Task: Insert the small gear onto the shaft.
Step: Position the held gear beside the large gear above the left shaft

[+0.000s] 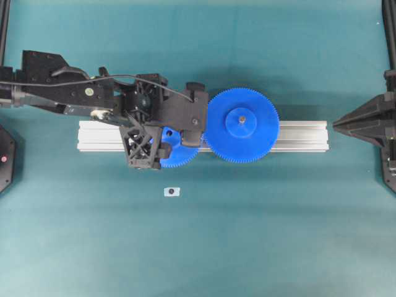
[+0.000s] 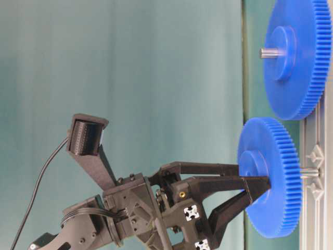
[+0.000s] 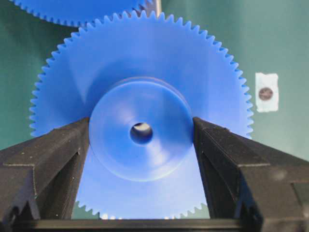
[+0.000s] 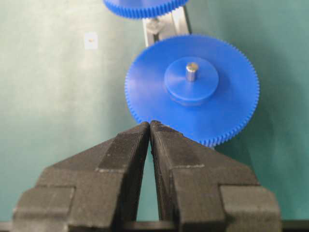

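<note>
Left gripper (image 3: 141,133), black plastic with two long fingers (image 3: 53,150), clamped on the raised round hub of the small blue plastic fine-toothed gear (image 3: 145,63) — one finger pad on each side of the hub, as the left wrist view shows. The dark centre hole of this gear faces the wrist camera, and something pale shows through it.

In the overhead view the small gear (image 1: 179,154) lies over the long silver aluminium rail (image 1: 297,136) resting on the teal table surface (image 1: 247,235), largely hidden beneath the left gripper (image 1: 170,139); its toothed rim sits just beside that of the larger blue plastic gear (image 1: 242,125), which is mounted on its own grey centre pin on the same rail.

In the table-level view the small gear (image 2: 270,177) stands just off the rail, and the thin grey metal shaft (image 2: 309,172) shows as a short stub between the gear's back face and the rail.

Right gripper (image 4: 149,126) — fingers together, tips touching, nothing between them — held well apart from the larger gear. A small white tag with a dark dot (image 1: 172,192) lies on the table near the rail.
</note>
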Controlling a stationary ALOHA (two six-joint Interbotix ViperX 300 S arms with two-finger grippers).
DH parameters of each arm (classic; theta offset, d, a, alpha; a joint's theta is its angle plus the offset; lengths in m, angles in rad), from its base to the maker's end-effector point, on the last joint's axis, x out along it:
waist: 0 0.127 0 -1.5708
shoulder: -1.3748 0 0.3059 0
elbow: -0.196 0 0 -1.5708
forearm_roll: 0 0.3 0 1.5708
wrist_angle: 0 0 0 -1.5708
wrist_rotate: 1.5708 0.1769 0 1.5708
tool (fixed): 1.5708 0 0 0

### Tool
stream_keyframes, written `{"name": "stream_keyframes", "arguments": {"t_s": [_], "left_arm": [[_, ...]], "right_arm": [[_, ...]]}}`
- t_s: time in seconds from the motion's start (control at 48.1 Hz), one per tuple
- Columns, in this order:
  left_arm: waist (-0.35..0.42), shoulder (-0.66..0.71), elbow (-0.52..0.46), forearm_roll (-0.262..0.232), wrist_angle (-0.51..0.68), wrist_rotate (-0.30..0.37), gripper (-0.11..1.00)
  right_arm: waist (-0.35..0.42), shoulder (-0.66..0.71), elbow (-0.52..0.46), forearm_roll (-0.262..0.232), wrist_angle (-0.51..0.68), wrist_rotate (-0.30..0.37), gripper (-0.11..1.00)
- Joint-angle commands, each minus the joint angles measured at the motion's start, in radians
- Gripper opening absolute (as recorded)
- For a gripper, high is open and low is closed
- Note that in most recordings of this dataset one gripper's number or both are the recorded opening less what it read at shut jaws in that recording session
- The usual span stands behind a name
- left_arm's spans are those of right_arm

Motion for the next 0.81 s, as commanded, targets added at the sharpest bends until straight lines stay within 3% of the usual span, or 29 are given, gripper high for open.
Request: {"name": "stream_keyframes", "arguments": {"t_s": [0.0,0.789], "left_arm": [[0.011,-0.005,-0.008,0.003,-0.015,-0.003,0.72],[0.014,-0.009,-0.02,0.003,-0.038,-0.005,0.72]], "right_arm": [[-0.005,0.006,-0.009,-0.002,-0.009,0.011,0.21],[-0.006,0.006,-0.009,0.0,-0.008,0.011,0.21]]}}
